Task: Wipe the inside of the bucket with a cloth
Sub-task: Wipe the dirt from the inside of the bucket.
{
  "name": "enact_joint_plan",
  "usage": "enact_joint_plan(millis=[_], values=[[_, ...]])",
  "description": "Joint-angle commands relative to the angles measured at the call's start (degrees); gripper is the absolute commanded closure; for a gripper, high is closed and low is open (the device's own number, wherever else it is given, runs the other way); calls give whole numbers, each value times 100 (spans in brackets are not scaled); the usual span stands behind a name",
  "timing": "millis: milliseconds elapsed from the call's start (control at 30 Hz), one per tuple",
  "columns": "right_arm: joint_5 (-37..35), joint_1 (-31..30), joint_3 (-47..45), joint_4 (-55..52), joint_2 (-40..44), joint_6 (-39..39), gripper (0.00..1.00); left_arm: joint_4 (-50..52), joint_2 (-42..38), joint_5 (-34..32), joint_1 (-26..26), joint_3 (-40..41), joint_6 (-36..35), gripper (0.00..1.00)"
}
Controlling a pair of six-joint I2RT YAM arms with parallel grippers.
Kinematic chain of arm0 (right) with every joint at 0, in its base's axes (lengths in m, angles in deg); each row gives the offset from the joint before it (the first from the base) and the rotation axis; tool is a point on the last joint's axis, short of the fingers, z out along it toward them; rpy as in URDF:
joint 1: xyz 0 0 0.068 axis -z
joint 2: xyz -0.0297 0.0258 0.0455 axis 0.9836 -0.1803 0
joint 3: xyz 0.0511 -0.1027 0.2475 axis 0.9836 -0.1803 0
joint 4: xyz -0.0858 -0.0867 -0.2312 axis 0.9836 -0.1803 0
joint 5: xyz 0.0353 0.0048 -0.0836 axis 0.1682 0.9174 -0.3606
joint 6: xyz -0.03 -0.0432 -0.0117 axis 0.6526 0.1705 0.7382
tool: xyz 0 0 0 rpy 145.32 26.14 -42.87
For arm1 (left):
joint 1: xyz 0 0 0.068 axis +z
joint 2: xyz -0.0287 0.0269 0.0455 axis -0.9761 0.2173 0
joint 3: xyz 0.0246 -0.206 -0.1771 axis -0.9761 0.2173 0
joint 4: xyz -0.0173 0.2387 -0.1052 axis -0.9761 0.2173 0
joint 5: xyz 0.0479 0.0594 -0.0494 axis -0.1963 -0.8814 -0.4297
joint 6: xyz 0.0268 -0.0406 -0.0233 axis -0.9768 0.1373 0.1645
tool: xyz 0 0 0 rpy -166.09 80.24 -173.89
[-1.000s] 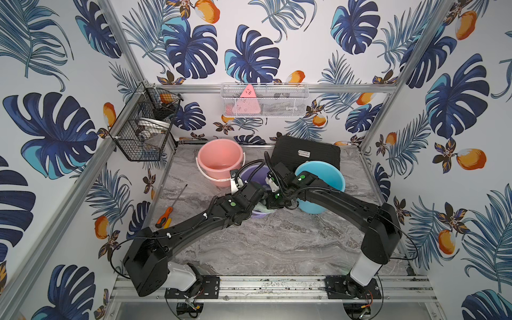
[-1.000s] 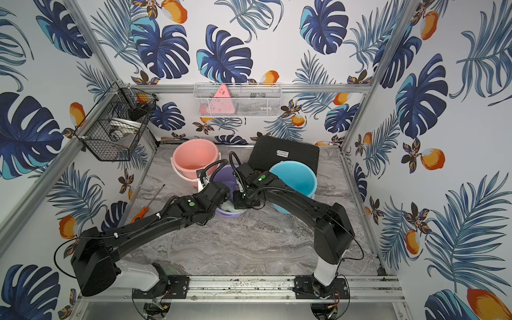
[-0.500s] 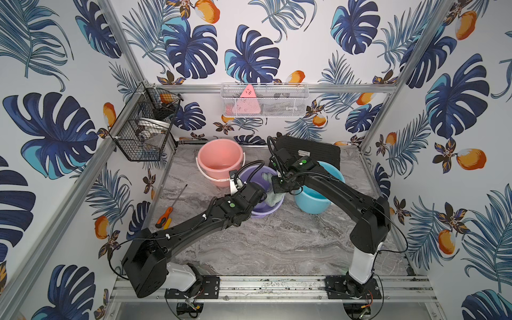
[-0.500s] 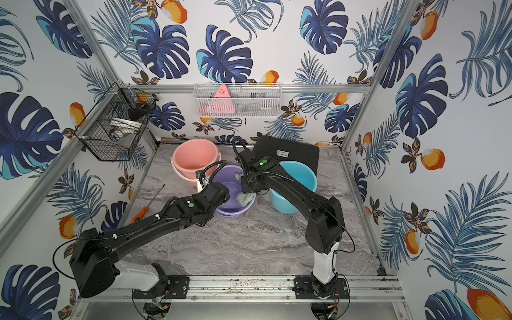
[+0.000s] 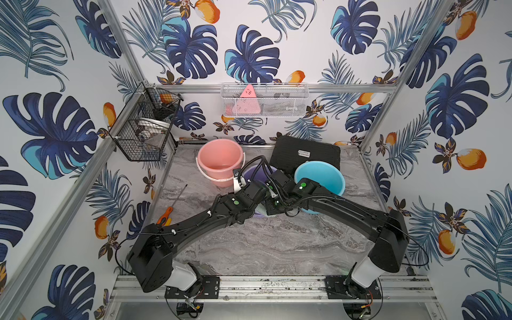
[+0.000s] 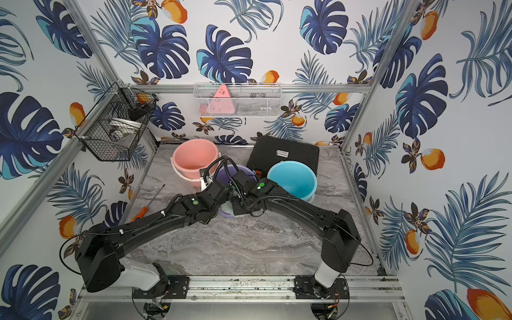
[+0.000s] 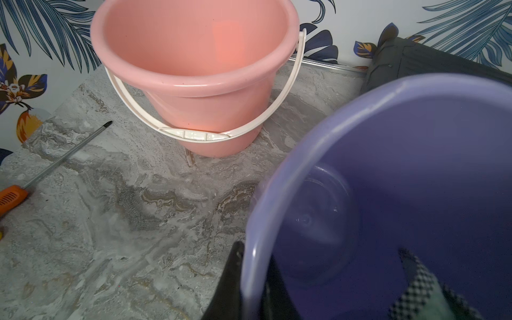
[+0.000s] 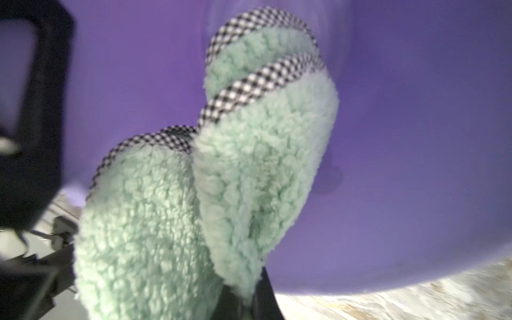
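**Wipe of purple bucket [image 7: 415, 171]: R wipes, L steadies**

Bucket sits btwn pink bucket [image 7: 194, 69] & blue bucket [image 5: 318, 180] and looks tipped twd the arms. L gripper [image 7: 255, 268] clamped on its rim, one finger outside, one inside. That grip must hold firm or bucket skids. R gripper [image 8: 249, 304] clenched on cloth [image 8: 249, 166], inside the bucket. Press fleece flat to wall, sweep round then down to base, even pressure. Cloth bunched, sticks out past R fingertips, close to inner wall; contact can't confirm.
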Motion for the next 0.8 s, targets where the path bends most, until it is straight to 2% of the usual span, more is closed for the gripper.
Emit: enact_joint_plan(millis=[0, 100, 267, 433, 500, 633, 767], values=[[341, -68, -485, -93, 393, -471, 100, 446, 105, -38, 4, -84, 88, 100], [81, -71, -1202, -120, 1082, -705, 100, 371, 91, -37, 11, -27, 124, 100], [-811, -70, -1947, -702, 2417, -1069, 100, 245, 100, 35, 11, 22, 109, 100], [-2242, -66, -1673, -1502, 3332, -1276, 100, 210, 8, 110, 4, 6, 66, 100], [-2754, -66, -1458, -1517, 3555, -1245, 100, 211, -81, 148, 12, 53, 70, 100], [-2848, -36, -1327, -766, 3411, -891, 100, 107, -266, 340, 9, 212, -22, 100], [-2689, -13, -796, -333, 2370, -625, 100, 52, -483, 596, 1, 384, -125, 100]])
